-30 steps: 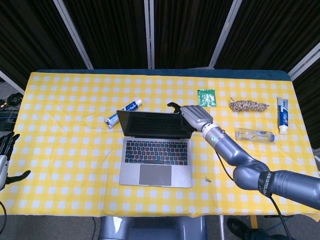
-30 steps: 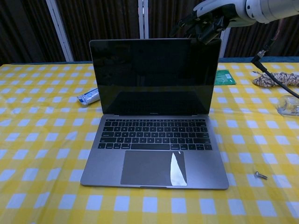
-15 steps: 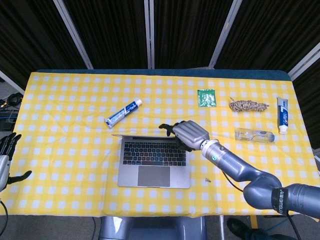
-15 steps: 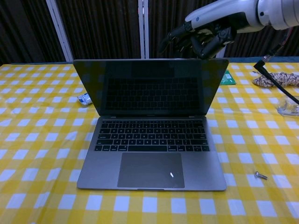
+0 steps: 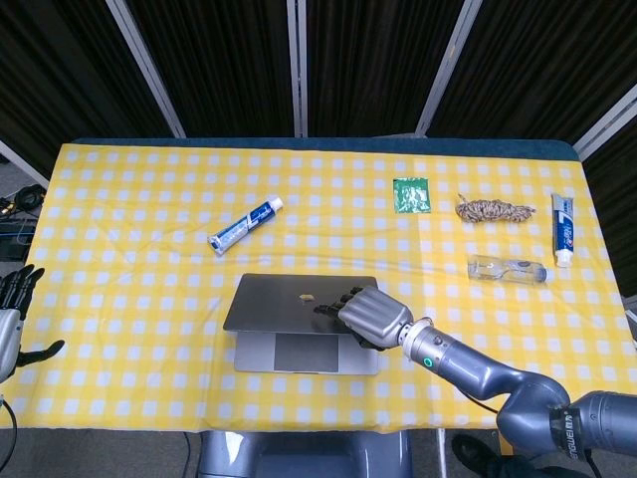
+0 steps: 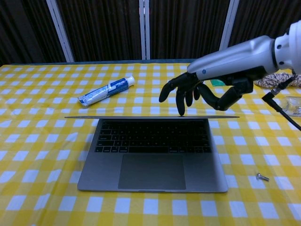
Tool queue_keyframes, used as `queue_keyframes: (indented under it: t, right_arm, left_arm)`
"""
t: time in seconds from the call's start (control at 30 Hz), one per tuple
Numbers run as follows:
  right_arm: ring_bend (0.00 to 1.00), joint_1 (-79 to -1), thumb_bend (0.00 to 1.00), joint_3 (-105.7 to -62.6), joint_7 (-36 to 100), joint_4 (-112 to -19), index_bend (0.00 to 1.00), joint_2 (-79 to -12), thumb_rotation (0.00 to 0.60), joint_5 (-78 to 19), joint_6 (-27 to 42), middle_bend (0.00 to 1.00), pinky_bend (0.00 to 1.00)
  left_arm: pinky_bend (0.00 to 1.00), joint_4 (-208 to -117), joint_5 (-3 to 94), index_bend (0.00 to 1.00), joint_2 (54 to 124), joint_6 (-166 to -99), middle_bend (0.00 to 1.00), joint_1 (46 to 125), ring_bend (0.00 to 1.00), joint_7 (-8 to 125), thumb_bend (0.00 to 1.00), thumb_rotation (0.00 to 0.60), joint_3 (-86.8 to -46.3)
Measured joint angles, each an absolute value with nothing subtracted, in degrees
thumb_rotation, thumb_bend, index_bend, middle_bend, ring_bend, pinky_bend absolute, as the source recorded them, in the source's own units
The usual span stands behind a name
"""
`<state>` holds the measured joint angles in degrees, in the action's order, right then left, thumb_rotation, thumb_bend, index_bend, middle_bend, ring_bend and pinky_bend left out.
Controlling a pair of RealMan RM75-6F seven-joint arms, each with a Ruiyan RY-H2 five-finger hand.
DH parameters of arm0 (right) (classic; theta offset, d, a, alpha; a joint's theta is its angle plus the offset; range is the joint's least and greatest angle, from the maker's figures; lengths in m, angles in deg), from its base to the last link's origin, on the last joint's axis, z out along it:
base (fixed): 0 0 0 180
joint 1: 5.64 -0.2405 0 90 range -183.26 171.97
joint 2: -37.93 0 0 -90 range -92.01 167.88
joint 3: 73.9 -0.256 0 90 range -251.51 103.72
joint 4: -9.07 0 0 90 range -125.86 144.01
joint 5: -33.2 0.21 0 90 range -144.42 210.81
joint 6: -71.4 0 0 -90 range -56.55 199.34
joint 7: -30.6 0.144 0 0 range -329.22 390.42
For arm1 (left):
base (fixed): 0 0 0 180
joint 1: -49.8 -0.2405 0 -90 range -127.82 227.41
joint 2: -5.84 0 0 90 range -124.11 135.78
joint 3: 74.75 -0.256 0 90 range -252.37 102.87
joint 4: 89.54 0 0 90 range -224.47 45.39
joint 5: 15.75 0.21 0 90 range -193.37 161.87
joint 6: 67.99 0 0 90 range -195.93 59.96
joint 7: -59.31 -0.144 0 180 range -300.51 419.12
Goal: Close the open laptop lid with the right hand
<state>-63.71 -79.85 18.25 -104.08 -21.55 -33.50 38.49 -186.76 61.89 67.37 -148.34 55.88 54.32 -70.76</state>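
The grey laptop (image 6: pixel 153 160) lies at the table's front centre. Its lid (image 5: pixel 284 302) is tipped far forward, slanting up toward the front. In the chest view it shows edge-on as a thin line (image 6: pixel 117 117) over the back of the keyboard, which stays visible. My right hand (image 5: pixel 368 317) rests on the lid's back near its right side, fingers spread and holding nothing. One fingertip (image 6: pixel 181 112) touches the lid edge in the chest view. My left hand (image 5: pixel 12 317) hangs off the table's left edge, fingers apart and empty.
A blue-and-white toothpaste tube (image 5: pixel 245 224) lies behind the laptop on the left. A green packet (image 5: pixel 410 193), a coil of rope (image 5: pixel 495 210), a second toothpaste tube (image 5: pixel 563 227) and a clear bottle (image 5: pixel 508 269) sit at the right. A small screw (image 6: pixel 262 177) lies right of the laptop.
My right hand has pushed the lid forward and down, from near upright to a slant over the keyboard. The hand has come toward the table's front with it. The left hand has not moved.
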Motion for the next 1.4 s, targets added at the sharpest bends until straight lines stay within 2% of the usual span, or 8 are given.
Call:
queue_keyframes:
  t: [0.63,0.83,1.07,1.3,1.37,1.4]
  right_arm:
    - [0.24,-60.88,1.0,-68.98,-0.55,-96.01,0.11,-31.38,0.6,-41.56,33.95,0.22,0.17]
    - [0.22,-59.19,1.0,-66.84,-2.95,-92.38,0.09,-35.06,0.6,-44.76,32.48,0.2,0.15]
    - [0.21,-57.86,1.0,-67.21,-3.35,-91.65,0.09,-35.03,0.6,-48.56,28.03,0.2,0.13]
    - [0.19,-55.07,1.0,-69.54,-1.89,-94.75,0.07,-28.43,0.6,-54.95,16.15,0.17,0.1]
    - [0.15,-53.7,0.89,-70.13,-0.87,-95.97,0.07,-25.24,0.6,-56.79,12.37,0.14,0.08]
    - [0.12,-53.02,0.75,-70.32,-0.37,-96.41,0.06,-23.88,0.6,-57.51,10.83,0.11,0.05]
  left_arm:
    - [0.0,-186.55,61.57,0.0,67.78,-147.62,0.0,56.2,0.0,53.89,0.0,0.6,-70.96]
    - [0.0,-186.56,61.54,0.0,67.81,-147.59,0.0,56.23,0.0,53.86,0.0,0.6,-71.01]
    - [0.0,-186.5,61.41,0.0,67.75,-147.64,0.0,56.21,0.0,54.11,0.0,0.6,-70.93]
    - [0.0,-186.63,61.68,0.0,67.66,-147.59,0.0,56.24,0.0,54.28,0.0,0.6,-71.05]
    - [0.0,-186.8,62.0,0.0,67.64,-147.76,0.0,56.19,0.0,54.25,0.0,0.6,-71.15]
    - [0.0,-186.89,62.16,0.0,67.62,-147.9,0.0,56.16,0.0,54.23,0.0,0.6,-71.19]
